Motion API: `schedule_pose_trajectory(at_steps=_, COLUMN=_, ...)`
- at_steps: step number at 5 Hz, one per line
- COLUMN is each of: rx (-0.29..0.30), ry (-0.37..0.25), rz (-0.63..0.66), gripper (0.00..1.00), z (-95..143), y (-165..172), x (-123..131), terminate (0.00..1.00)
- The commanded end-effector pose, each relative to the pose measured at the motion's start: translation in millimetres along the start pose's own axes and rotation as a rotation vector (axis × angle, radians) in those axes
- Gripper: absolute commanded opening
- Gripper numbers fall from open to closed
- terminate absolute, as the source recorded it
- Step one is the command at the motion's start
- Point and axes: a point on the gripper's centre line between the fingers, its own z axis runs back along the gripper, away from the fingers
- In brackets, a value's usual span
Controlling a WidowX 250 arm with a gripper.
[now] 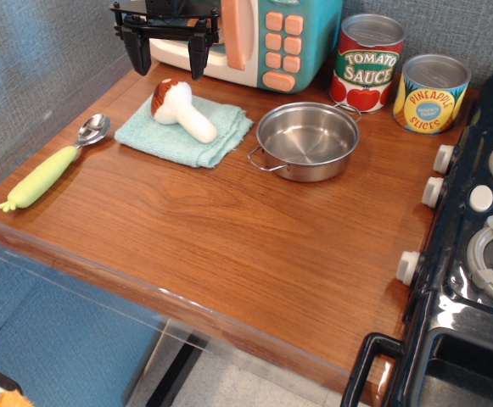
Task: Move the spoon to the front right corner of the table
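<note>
yellow-green spoon (53, 165), reddish wood-grain table (229, 237)

The robot shows only its gripper (168, 49), at the top edge of the view. It is black all over, with a matte finish. A flat horizontal bar forms its body, edged by a thin frame. Two blocky, squared fingers (137, 51) hang from the bar, each narrowing toward a blunt tip. No cables or markings can be made out.
</note>
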Motion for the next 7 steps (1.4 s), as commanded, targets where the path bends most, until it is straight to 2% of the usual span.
schedule_pose_trajectory(at_steps=1, rx=0.000, ry=0.000, rz=0.000, gripper=1.00, z=0.0, y=0.0, x=0.0, terminate=0.00)
schedule_pose_trajectory(at_steps=2, rx=-0.034, ry=-0.017, rz=-0.003, gripper=1.00, z=15.8, y=-1.6, x=6.3, terminate=0.00)
schedule_pose_trajectory(at_steps=3, rx=-0.078, ry=-0.077, rz=-0.005, gripper=1.00, z=48.3, y=4.9, x=7.7, terminate=0.00)
schedule_pose_trajectory(at_steps=4, rx=-0.139, ry=-0.144, rz=0.005, gripper=1.00, z=76.9, y=21.5, x=-1.2, terminate=0.00)
schedule_pose_trajectory(at_steps=5, rx=-0.124, ry=-0.134, rz=0.000, gripper=1.00, z=67.7, y=45.0, x=-14.6, terminate=0.00)
schedule_pose_trajectory(at_steps=6, rx=-0.012, ry=-0.083, rz=-0.081, gripper=1.00, z=38.3, y=79.1, x=-35.2, terminate=0.00)
schedule_pose_trajectory(at_steps=7, rx=0.023, ry=-0.049, rz=-0.150, gripper=1.00, z=13.3, y=96.8, x=-55.8, terminate=0.00)
